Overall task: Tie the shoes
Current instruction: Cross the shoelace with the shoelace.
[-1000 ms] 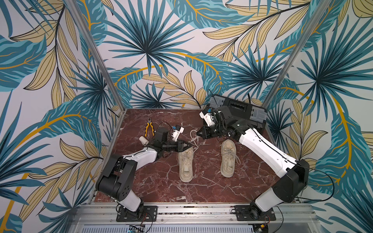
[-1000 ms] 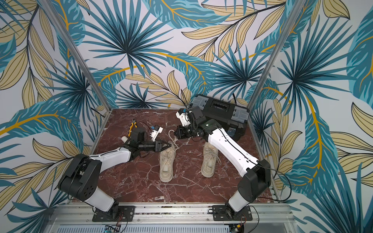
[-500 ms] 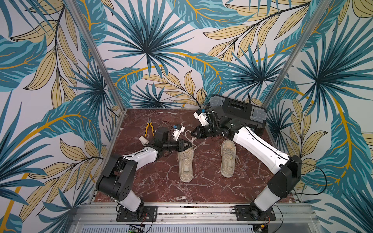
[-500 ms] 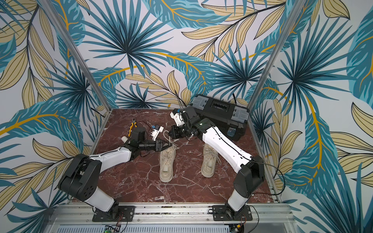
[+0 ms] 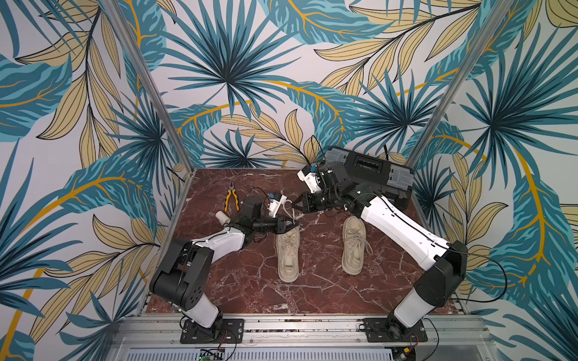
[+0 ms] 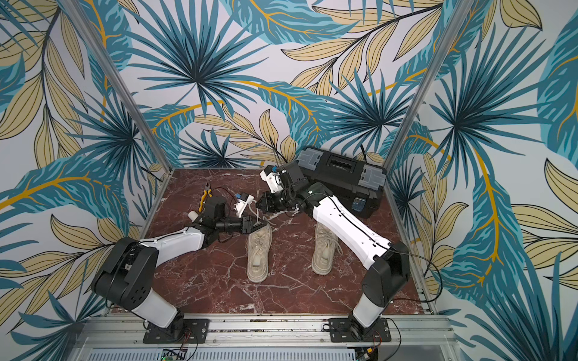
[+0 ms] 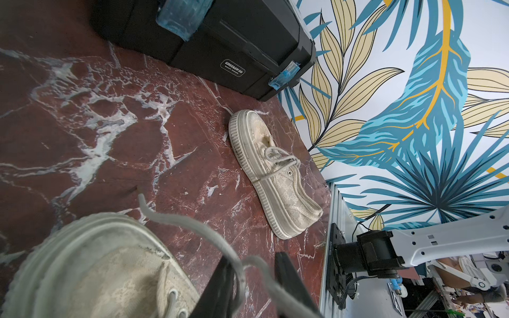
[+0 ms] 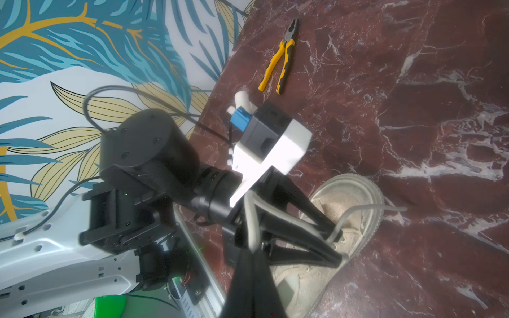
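Currently mid-knot: right gripper clamped on lace, left gripper part-open over front of untied shoe.
Left jaws stand apart, lace strands running between, no firm pinch visible; untied shoe lies on table between the arms, second shoe beside it, looks already tied. Doing it well, my read: keep right's pinch tight and lace taut, close left only once a strand sits squarely between its fingers, pull low so the shoe doesn't drag. Versus a second ago: right gripper has shifted toward left arm, carrying lace along; left gripper barely moved.
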`<state>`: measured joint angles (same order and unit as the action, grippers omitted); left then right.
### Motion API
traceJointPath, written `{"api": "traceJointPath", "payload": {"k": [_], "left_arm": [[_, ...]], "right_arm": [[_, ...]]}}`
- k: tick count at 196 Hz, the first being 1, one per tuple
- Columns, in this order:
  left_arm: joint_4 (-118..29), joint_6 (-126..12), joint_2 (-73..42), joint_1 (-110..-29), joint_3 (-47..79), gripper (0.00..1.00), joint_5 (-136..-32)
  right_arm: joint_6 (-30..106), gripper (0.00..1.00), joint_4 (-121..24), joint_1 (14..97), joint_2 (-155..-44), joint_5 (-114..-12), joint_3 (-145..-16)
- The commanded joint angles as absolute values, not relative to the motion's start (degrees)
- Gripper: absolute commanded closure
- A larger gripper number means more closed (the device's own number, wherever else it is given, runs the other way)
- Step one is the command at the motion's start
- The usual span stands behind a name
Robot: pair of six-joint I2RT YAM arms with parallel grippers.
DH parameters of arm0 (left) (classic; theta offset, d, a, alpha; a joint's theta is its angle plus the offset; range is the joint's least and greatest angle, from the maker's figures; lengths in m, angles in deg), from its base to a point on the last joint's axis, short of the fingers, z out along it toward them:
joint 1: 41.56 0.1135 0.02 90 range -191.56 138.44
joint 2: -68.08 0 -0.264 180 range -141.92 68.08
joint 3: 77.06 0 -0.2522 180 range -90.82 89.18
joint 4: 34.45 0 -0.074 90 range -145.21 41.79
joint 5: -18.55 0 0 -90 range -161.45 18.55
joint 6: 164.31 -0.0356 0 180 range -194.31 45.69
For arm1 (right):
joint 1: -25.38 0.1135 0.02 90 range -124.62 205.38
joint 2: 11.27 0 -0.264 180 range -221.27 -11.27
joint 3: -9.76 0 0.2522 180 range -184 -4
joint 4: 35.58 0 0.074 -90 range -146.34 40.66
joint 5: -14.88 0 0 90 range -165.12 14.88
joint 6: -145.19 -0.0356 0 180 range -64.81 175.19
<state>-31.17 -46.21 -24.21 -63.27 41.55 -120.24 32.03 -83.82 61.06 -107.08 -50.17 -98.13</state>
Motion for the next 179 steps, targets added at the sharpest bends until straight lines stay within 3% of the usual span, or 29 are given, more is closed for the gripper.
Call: {"api": "traceJointPath", "payload": {"k": [1, 69, 107, 130, 179], "left_arm": [[-29.7, -46.5, -25.1, -63.6, 38.3, 0.73, -119.9], [-30.5, -47.1, -24.8, -63.5, 38.4, 0.93, -119.2], [-30.9, -47.6, -23.4, -63.4, 39.6, 0.96, -119.3], [-30.9, -47.7, -22.4, -63.5, 40.3, 0.96, -119.3], [-31.0, -47.9, -21.6, -63.4, 40.8, 0.96, -119.5]], "right_arm": [[31.2, 1.0, -83.0, 61.4, -106.4, -49.2, -98.6], [34.4, 1.0, -83.1, 59.5, -102.9, -52.1, -94.6], [38.9, 1.0, -83.5, 52.9, -101.6, -55.4, -90.2], [42.9, 1.0, -84.8, 52.0, -105.8, -60.2, -92.4], [45.8, 1.0, -84.7, 54.0, -121.5, -60.1, -104.6]]}}
